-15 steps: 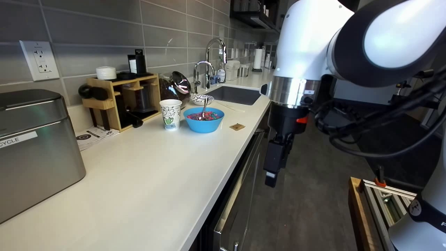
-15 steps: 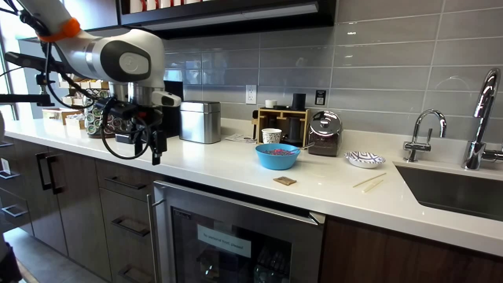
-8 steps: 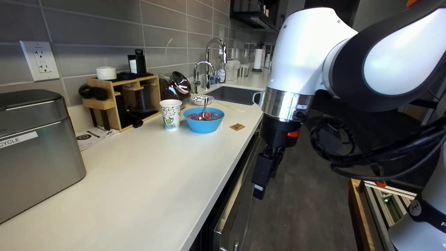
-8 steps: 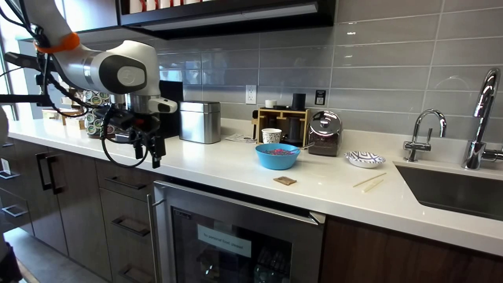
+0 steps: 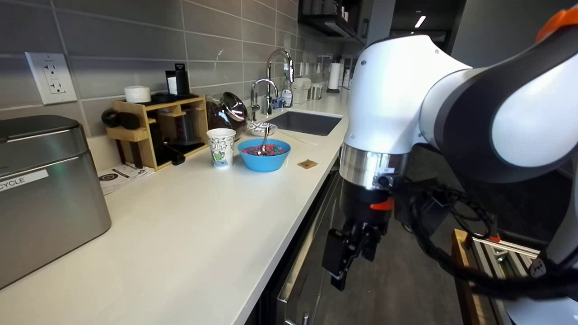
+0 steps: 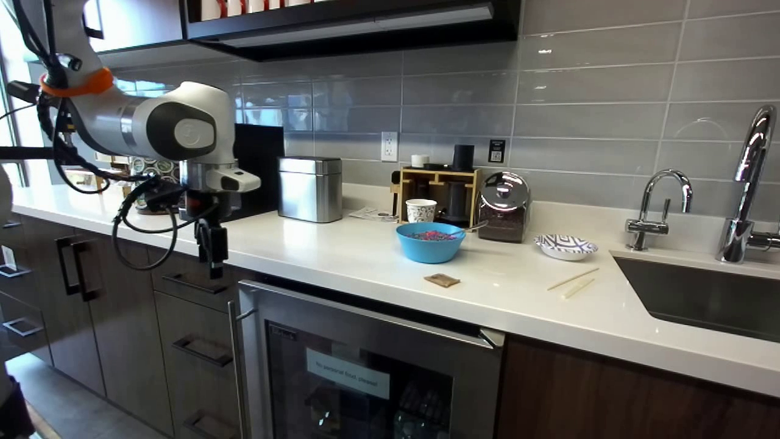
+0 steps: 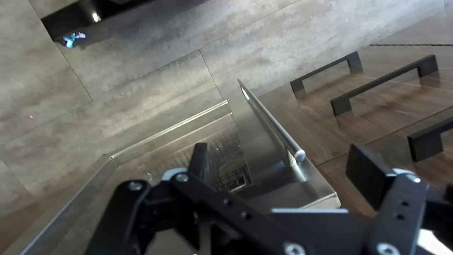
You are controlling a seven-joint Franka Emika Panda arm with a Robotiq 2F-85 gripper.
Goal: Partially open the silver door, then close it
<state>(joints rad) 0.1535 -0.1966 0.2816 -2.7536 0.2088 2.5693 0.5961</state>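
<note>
Silver door point(image 6: 396, 343): down under the white surface point(image 5: 203, 216), shut or very near it; a thin gap I couldn't swear to.
Bar handle point(image 7: 275, 124): upright along the door's edge beside the dark drawers point(image 6: 201, 323), with nothing touching it.
End effector point(image 7: 278, 159): released, hanging in the air above the bar's top end and apart from it, its fingers point(image 7: 366, 173) spread and nothing between them.
Arm point(image 5: 379, 99): lower than a second ago in both exterior views, and twisted round; the door, meanwhile, hasn't budged.
Opening and closing: neither looks begun to me; that drop and twist read as lining up for the bar.
Reach ahead: probably further down, then a squeeze around the bar and a short pull before pushing back.
Drawer pulls point(image 7: 382, 82): close by, so a finger could snag one, or knock the bar's end.
Blue bowl point(image 6: 429, 250): up on the surface, well apart from all this.
</note>
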